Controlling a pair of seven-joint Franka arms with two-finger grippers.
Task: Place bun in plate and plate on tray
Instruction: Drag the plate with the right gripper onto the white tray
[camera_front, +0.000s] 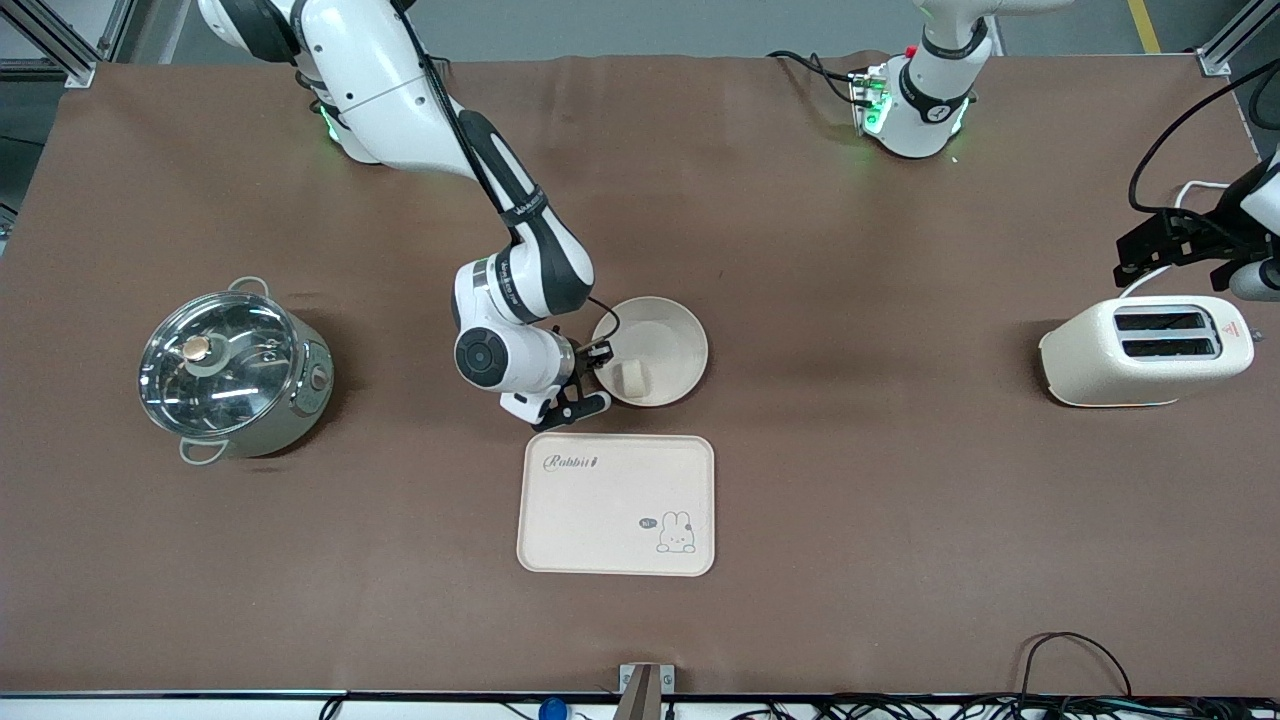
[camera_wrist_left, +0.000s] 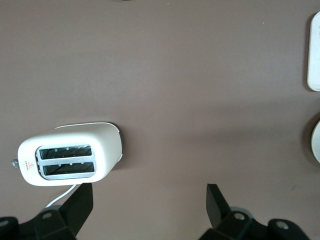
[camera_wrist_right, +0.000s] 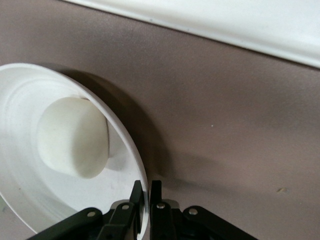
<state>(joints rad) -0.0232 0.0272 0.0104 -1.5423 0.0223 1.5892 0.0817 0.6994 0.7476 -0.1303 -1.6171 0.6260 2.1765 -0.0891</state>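
The round cream plate (camera_front: 662, 340) sits in the middle of the table with the pale bun (camera_front: 633, 378) in it, near the rim that faces the tray. My right gripper (camera_front: 598, 376) is shut on the plate's rim. The right wrist view shows its fingers (camera_wrist_right: 137, 196) pinching the rim, one inside and one outside, with the plate (camera_wrist_right: 25, 200) and bun (camera_wrist_right: 72, 137) close by. The cream "Rabbit" tray (camera_front: 617, 505) lies bare, just nearer the front camera than the plate. My left gripper (camera_wrist_left: 147, 202) is open and empty, waiting over the table beside the toaster.
A white toaster (camera_front: 1150, 350) stands toward the left arm's end, also in the left wrist view (camera_wrist_left: 70, 152). A steel pot with a glass lid (camera_front: 232, 372) stands toward the right arm's end. Cables lie along the table's front edge.
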